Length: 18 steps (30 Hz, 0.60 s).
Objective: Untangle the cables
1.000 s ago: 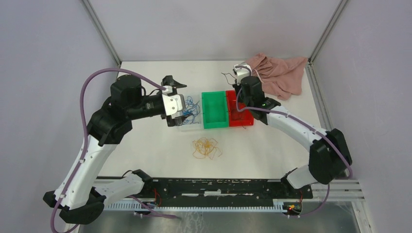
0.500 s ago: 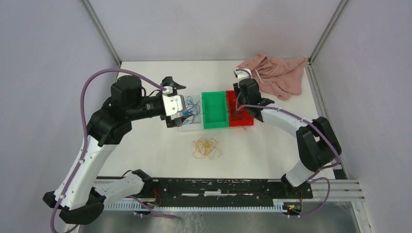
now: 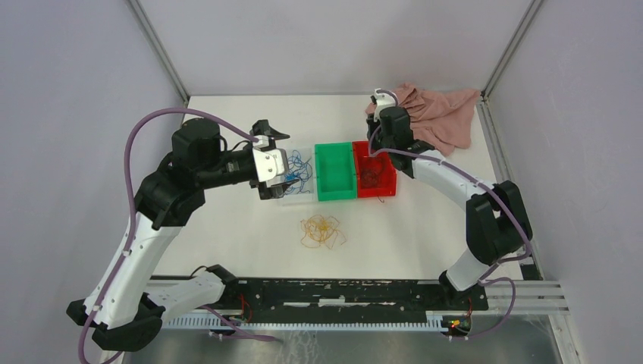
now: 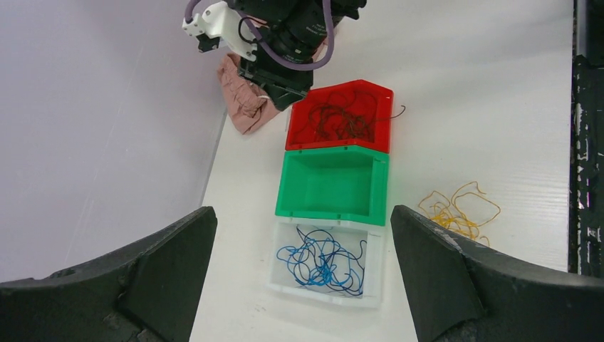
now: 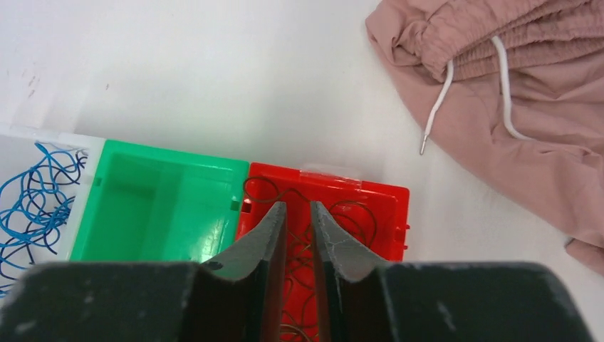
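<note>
Right claw (image 5: 296,206), jaws parted narrowly and gripping nothing, hangs just behind the red bin (image 4: 338,146), where the dark red cables (image 4: 342,122) lie sorted. Left claw (image 4: 300,210), spread wide and empty, hangs near the white bin (image 4: 274,285) of blue cables (image 4: 320,260). Yellow cables (image 4: 456,210) lie loose on the bench (image 4: 484,85), probably destined for the empty green bin (image 4: 331,214). Three bins, three cable bundles.

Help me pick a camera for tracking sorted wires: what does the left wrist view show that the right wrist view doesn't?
Only the left wrist view: the yellow wires loose on the table, and the whole clear bin. Only the right wrist view: the cloth's white drawstring laid out plainly. Both: the red bin holding dark red wires, the empty green bin, blue wires, the pink cloth.
</note>
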{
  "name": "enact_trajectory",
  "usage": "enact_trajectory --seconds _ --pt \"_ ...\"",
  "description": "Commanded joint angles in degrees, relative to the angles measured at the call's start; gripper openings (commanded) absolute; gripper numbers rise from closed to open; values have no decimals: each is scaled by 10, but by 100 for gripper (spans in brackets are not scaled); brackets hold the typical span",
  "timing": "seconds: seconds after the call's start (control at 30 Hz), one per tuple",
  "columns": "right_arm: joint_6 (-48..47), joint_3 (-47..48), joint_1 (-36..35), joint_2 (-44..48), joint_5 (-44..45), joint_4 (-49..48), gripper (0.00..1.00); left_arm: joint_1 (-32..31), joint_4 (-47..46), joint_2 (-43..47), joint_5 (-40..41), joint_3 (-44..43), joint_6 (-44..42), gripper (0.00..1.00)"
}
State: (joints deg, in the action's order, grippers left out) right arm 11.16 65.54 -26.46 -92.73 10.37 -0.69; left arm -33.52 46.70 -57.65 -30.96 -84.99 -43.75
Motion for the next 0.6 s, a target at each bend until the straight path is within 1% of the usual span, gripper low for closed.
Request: enact_trajectory --seconds 0.0,0.13,0.3,0.37,0.43,0.57 --pt "53 17 3 -25 -2 44 21 -2 -3 4 7 1 3 99" --pt "88 -42 4 0 -5 22 17 -2 36 -12 13 9 3 99" --pt "88 -112 3 77 -46 4 12 -1 63 -25 24 35 15 99" --pt "83 -115 3 99 -77 29 9 -2 72 -30 27 45 20 99" --pt "89 -108 3 105 -103 67 8 -2 79 -37 31 51 25 99" --pt "96 -104 3 88 -144 95 8 -1 89 -49 32 49 26 99"
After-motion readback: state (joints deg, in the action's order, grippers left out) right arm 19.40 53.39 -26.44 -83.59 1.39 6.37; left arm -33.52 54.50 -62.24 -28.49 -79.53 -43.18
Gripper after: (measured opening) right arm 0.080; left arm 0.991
